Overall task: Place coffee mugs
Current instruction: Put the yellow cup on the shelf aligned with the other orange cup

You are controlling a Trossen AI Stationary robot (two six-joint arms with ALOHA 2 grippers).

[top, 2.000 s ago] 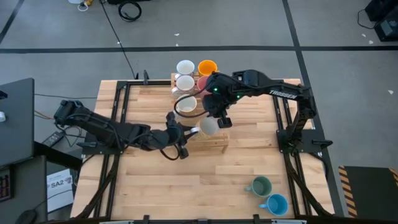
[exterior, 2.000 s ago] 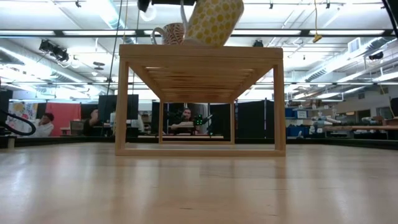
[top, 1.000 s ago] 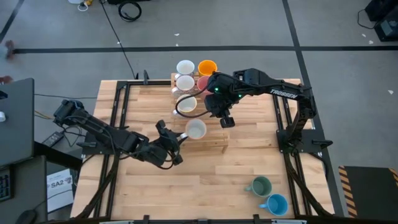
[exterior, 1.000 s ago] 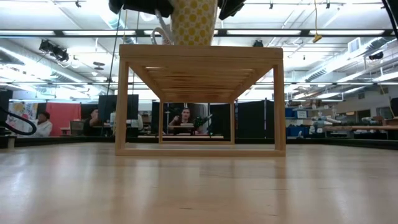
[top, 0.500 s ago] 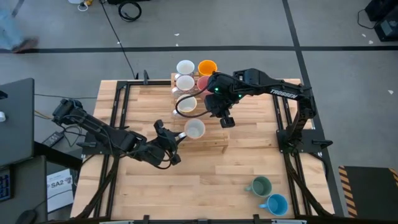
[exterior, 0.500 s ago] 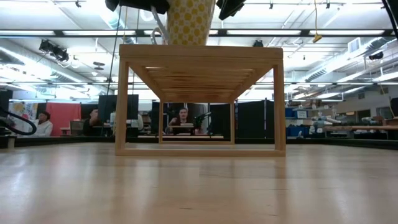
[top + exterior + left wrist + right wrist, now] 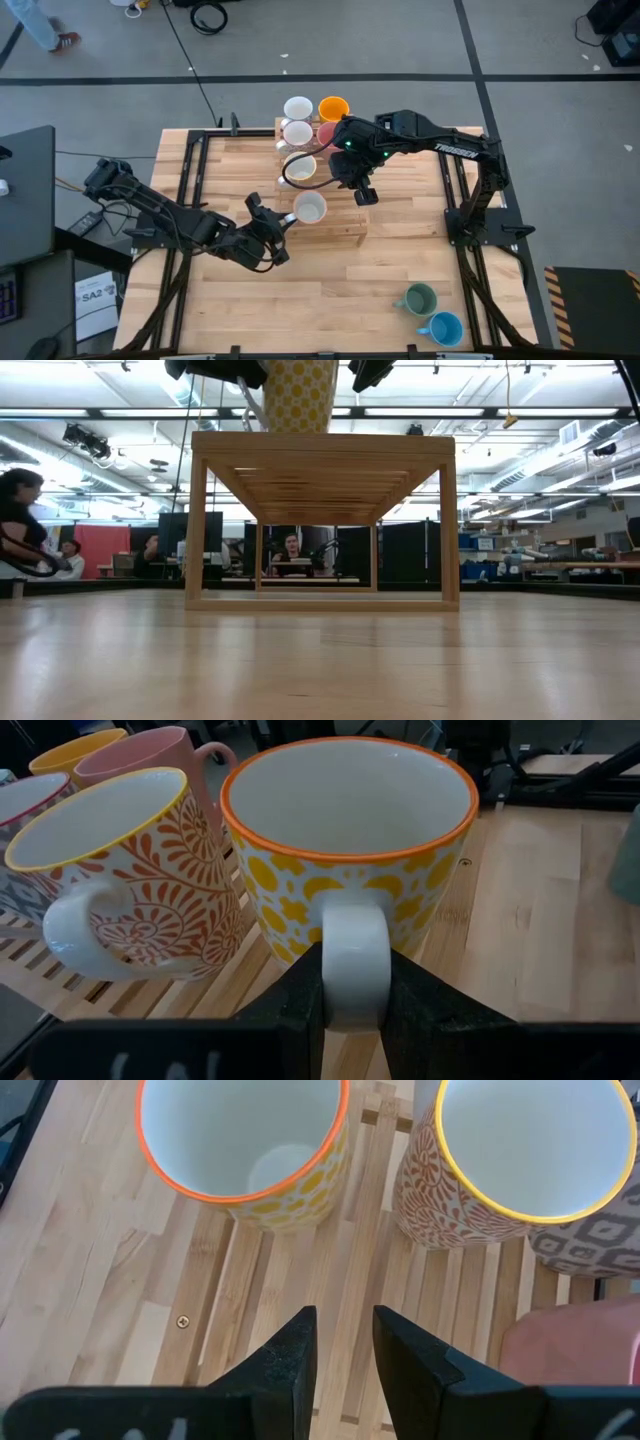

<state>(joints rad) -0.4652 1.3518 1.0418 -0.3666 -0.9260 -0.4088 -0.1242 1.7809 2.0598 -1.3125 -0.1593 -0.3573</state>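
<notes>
A yellow-patterned mug with an orange rim (image 7: 311, 207) stands upright at the near left end of a slatted wooden rack (image 7: 345, 228). It also shows in the low view (image 7: 298, 395). My left gripper (image 7: 287, 217) is shut on its handle. Behind it on the rack stand an orange-patterned mug (image 7: 300, 168), a pink mug (image 7: 325, 133), an orange mug (image 7: 333, 107) and two white mugs (image 7: 297, 132). My right gripper (image 7: 362, 196) hovers over the rack's right side, its fingers a narrow gap apart and empty. A green mug (image 7: 416, 298) and a blue mug (image 7: 445, 328) stand on the table. My left gripper (image 7: 355, 980) pinches the white handle (image 7: 355, 945) of the yellow-patterned mug between its two fingers, one on each flat side of the loop. The fingers come roughly level from the table's near left. The mug stands upright, its base at the rack's top.
The rack's right half (image 7: 340, 1280) under my right gripper is bare slats. The table's near left and middle are bare wood. People show in the room beyond the table in the low view (image 7: 20, 525).
My left gripper has shifted the yellow-patterned mug a little toward the table's left along the rack's top. The mug, tilted two seconds ago, has stood upright since. My right gripper has kept still.
</notes>
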